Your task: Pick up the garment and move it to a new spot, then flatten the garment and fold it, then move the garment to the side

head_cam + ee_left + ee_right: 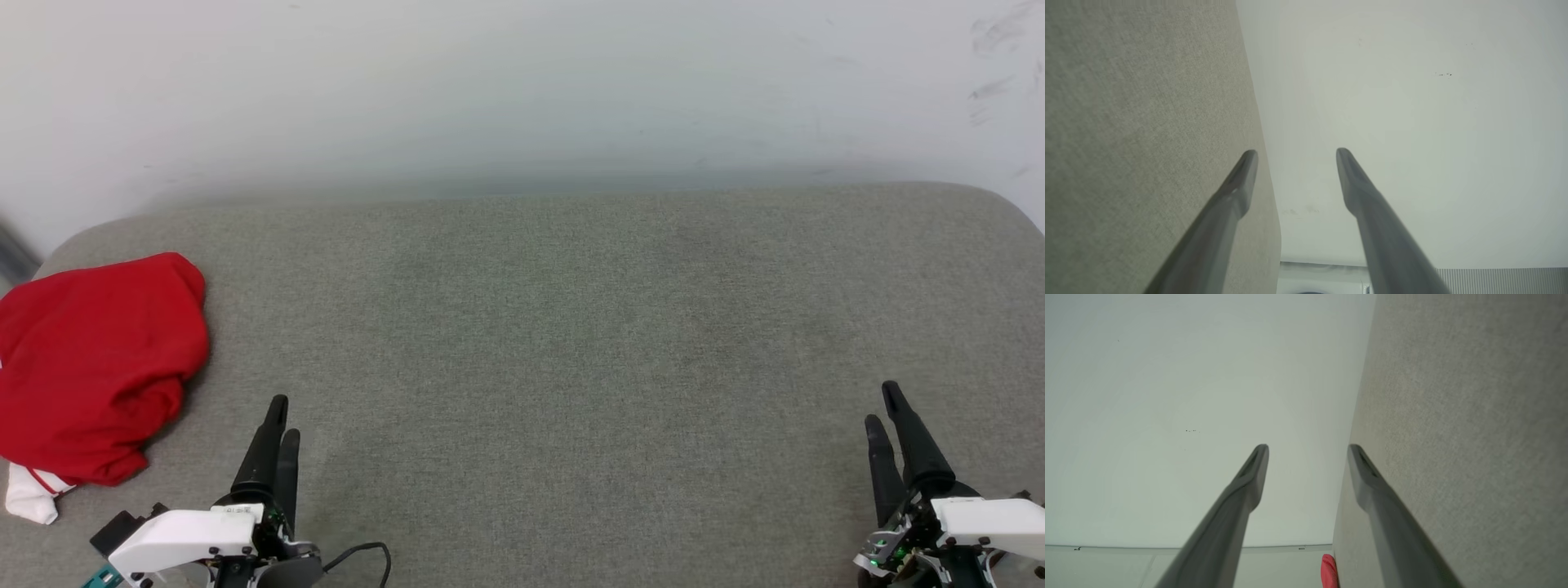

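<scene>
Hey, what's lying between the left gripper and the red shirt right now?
Nothing. The head view shows a bare strip of grey fabric surface between the left gripper and the garment.

Work surface: grey woven upholstery [571, 343], flat and wide, far corners rounded at left [77, 241] and right [1000, 200]; weave uniform, faintly darker toward the middle; far edge meets a plain white wall [522, 82]; wall matte, evenly lit, with a soft shadow band along the join; dark scuff marks [992, 57] on the wall at upper right; tiny black specks [1443, 74] on the wall in the left wrist view; ribbed grey panel [1502, 281] at that view's bottom edge; light diffuse.
</scene>
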Motion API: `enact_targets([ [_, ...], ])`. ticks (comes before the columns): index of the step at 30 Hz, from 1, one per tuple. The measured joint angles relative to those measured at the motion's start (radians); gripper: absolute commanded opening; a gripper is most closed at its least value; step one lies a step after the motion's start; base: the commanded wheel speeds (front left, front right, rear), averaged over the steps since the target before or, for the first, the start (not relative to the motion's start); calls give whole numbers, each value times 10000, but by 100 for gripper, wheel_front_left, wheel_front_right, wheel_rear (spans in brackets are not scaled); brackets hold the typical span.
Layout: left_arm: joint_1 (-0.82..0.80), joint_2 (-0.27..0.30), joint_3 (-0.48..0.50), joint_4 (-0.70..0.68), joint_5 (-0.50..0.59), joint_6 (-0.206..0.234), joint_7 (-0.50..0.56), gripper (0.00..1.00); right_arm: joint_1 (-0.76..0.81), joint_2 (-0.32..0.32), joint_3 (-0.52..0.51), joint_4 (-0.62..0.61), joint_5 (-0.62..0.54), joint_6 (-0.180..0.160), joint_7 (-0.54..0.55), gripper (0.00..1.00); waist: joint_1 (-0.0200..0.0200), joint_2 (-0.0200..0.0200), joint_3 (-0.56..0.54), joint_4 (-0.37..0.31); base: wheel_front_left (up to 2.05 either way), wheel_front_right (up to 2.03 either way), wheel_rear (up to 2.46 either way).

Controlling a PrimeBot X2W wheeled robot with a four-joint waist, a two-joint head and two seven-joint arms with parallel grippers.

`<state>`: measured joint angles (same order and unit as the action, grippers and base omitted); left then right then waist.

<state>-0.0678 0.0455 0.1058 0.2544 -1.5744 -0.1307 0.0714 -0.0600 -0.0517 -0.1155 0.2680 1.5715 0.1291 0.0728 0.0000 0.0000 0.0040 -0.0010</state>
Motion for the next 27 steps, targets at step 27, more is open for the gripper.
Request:
enact_targets([
  [27, 180, 6, -558, -1628, 5860, 1450, -1116, 100, 439, 12, 134, -2034, -6295, 0, -1110, 100, 0, 0, 9, -17, 0, 0, 0],
])
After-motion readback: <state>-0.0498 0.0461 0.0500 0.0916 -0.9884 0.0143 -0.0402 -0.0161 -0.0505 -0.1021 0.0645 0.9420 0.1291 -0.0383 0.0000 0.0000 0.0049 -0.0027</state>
